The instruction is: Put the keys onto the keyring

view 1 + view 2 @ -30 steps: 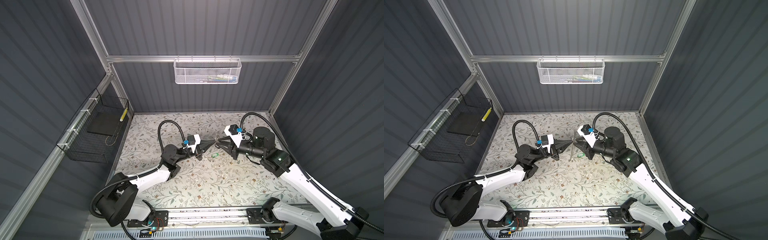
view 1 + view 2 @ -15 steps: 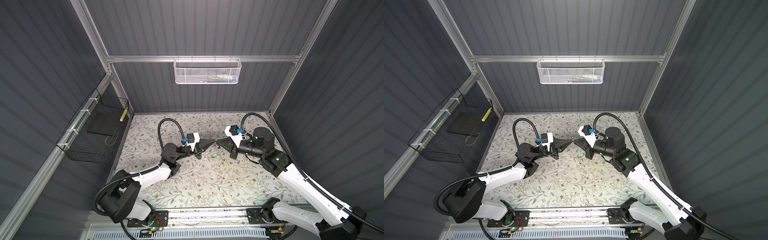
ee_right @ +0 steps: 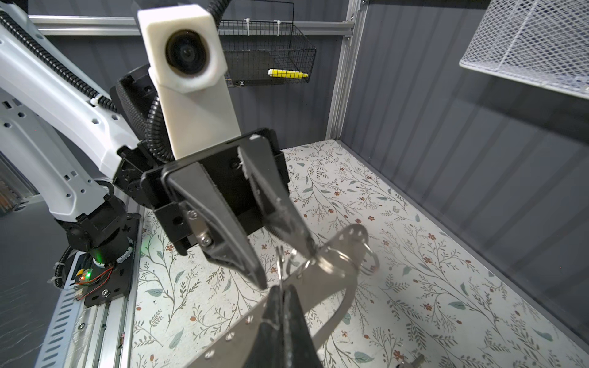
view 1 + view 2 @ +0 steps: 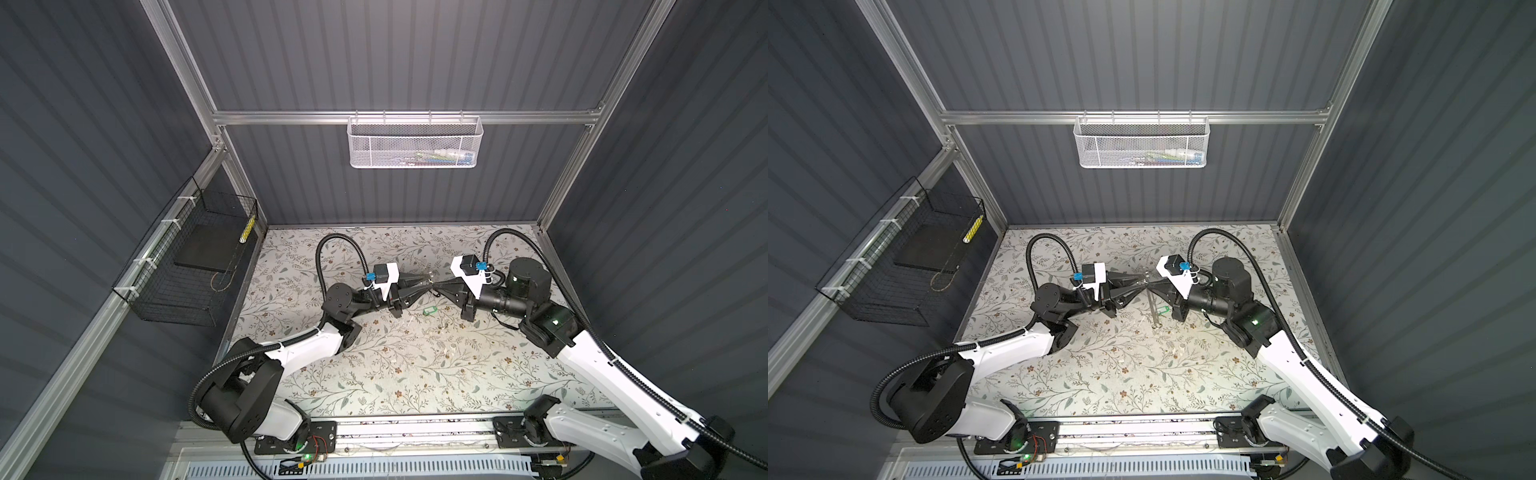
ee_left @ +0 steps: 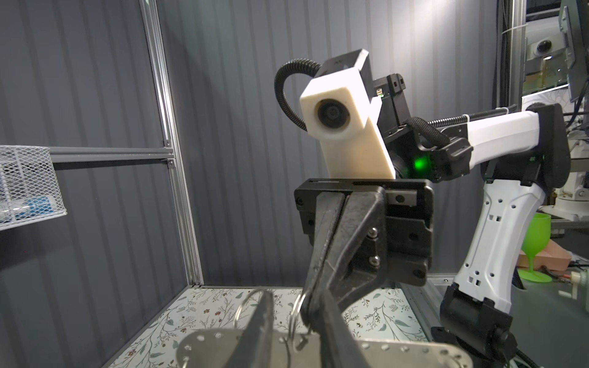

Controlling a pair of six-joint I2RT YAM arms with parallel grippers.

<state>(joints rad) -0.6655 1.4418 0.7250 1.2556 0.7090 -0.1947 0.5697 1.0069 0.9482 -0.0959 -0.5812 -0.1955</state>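
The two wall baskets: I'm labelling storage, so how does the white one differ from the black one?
The white mesh basket is fine mesh, shallow, on the back rail; the black wire basket is an open grid, boxier, on the side rail. The white one holds coloured items too blurred to name; the black one holds a dark slab and a yellow stick. Both hang above the table.

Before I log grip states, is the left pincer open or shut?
Open: the left pincer shows a clear gap between its fingers.
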